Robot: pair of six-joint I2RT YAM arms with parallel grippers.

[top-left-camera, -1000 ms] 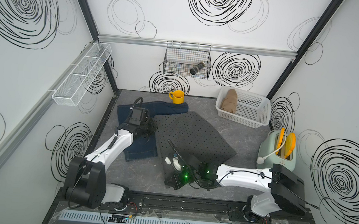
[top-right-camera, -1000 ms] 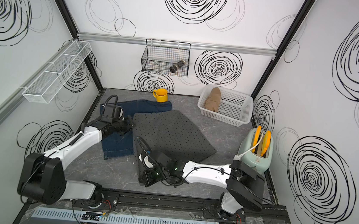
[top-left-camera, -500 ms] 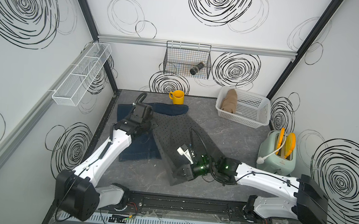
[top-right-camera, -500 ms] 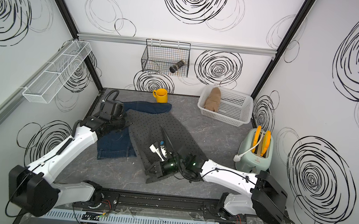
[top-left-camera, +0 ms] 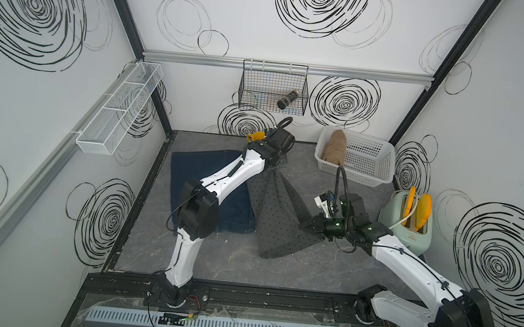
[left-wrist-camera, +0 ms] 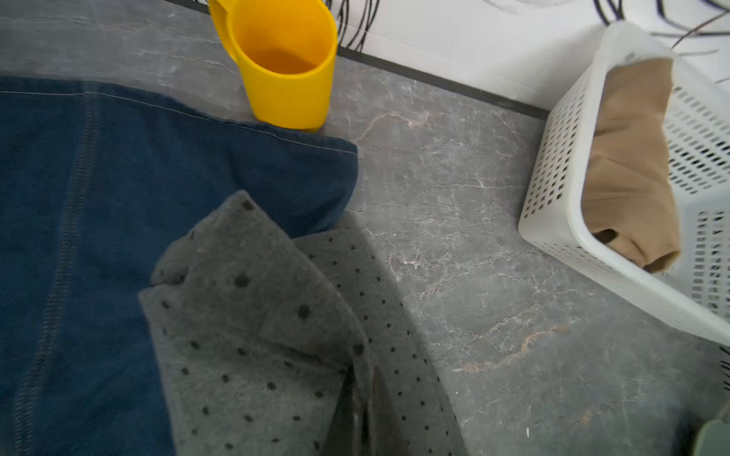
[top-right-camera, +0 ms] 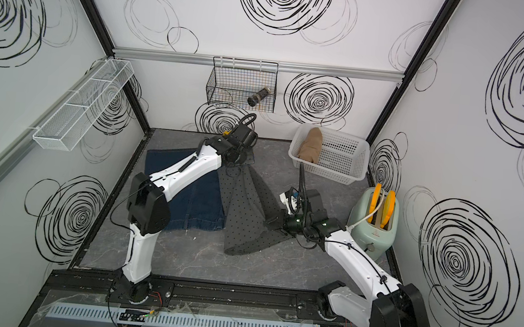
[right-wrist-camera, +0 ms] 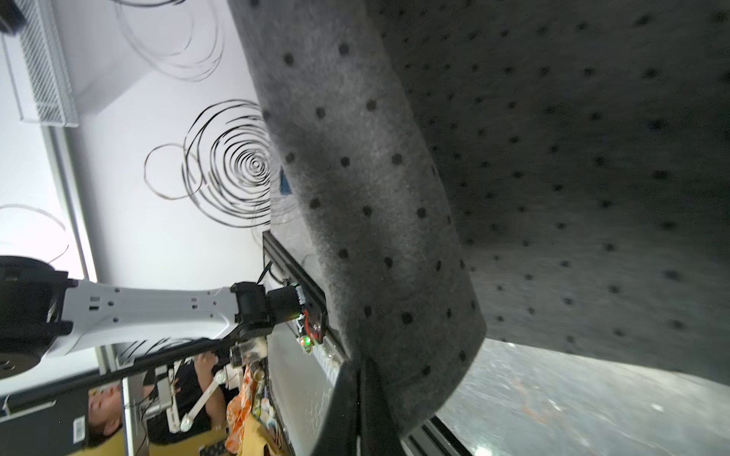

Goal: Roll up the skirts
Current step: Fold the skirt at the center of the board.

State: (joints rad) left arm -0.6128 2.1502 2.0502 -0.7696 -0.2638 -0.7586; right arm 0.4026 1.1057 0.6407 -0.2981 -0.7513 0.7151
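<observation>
The denim skirt point(top-left-camera: 188, 167) lies flat at the left of the grey table point(top-left-camera: 276, 270). The dotted skirt point(top-left-camera: 278, 218) hangs just to its right, raised and pulled taut between my two arms. Its long axis runs from far to near, slanting right. My left gripper point(left-wrist-camera: 361, 379) is clamped tight on the far end beside the yellow cup point(left-wrist-camera: 284, 67). My right gripper point(right-wrist-camera: 357, 367) is clamped tight on the edge at the near right, and only the nearest hem looks to touch the table. The tan skirt point(top-left-camera: 334, 146) sits already rolled in the white basket point(top-left-camera: 368, 168) at the far right. I judge the next move is to lay the dotted cloth flat on bare table, with both ends already in hand. A second ago this skirt lay spread partly over the denim. Since then my left arm has reached farther and rightward, my right has drawn back rightward, and the cloth has swung mostly off the denim.
</observation>
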